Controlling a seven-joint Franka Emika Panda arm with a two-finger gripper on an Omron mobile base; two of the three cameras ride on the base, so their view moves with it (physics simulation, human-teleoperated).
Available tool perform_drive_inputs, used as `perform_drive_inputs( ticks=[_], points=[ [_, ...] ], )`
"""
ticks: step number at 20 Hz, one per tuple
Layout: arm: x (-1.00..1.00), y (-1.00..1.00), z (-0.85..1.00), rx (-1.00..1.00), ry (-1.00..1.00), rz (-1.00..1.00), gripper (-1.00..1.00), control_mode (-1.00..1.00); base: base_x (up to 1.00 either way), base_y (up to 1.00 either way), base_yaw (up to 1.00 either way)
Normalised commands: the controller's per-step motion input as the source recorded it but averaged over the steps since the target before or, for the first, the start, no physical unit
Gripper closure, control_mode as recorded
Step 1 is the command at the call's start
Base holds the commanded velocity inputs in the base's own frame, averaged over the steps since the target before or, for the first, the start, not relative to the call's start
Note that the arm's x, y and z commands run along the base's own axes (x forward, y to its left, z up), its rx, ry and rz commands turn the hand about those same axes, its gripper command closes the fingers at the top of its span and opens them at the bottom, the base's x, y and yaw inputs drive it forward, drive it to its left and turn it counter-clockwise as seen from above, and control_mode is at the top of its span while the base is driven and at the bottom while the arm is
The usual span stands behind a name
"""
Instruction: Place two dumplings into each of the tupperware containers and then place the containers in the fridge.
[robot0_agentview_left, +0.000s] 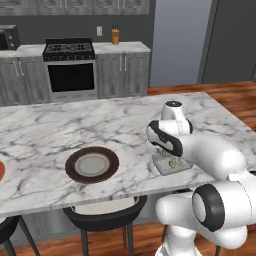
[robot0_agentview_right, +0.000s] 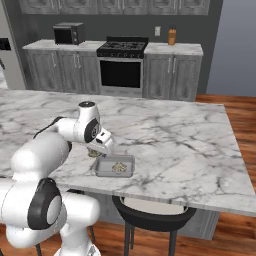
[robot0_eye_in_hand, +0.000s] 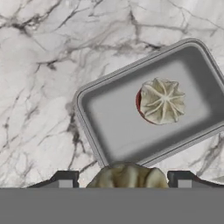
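Beige dumpling (robot0_eye_in_hand: 162, 101) in grey container (robot0_eye_in_hand: 109, 127), white grey-veined marble counter (robot0_eye_in_hand: 39, 87)

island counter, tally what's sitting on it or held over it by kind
dumplings: 2, one in the tray, one between the jaws
tupperware containers: 1
brown-rimmed plates: 1
red-rimmed plates: 1, cut off at the left edge
total: 5

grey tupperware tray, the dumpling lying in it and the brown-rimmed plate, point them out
grey translucent tupperware tray (robot0_eye_in_hand: 109, 127), hand view, bare floor
pleated beige dumpling in the tray (robot0_eye_in_hand: 162, 101), hand view, top centre
round dark brown-rimmed plate (robot0_agentview_left: 75, 172), left base view, rim
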Motion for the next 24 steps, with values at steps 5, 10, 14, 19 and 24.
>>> perform_drive_inputs(
  ticks=[5, 10, 14, 19, 24],
  points=[
    [0.16, -0.6, -0.17, -0.09, 0.25, 0.0, 1.0, -1.0, 0.0, 0.0, 0.0],
    [0.0, -0.01, -0.55, 0.0, -0.17, 0.0, 1.0, -1.0, 0.0, 0.0, 0.0],
    [0.06, 0.0, -0.52, 0.01, -0.22, 0.0, 1.0, -1.0, 0.0, 0.0, 0.0],
    [0.04, 0.0, -0.2, 0.0, -0.01, 0.0, 1.0, -1.0, 0.0, 0.0, 0.0],
    [0.32, 0.0, -0.09, 0.0, 0.0, 0.0, 1.0, -1.0, 0.0, 0.0, 0.0]
  ],
)
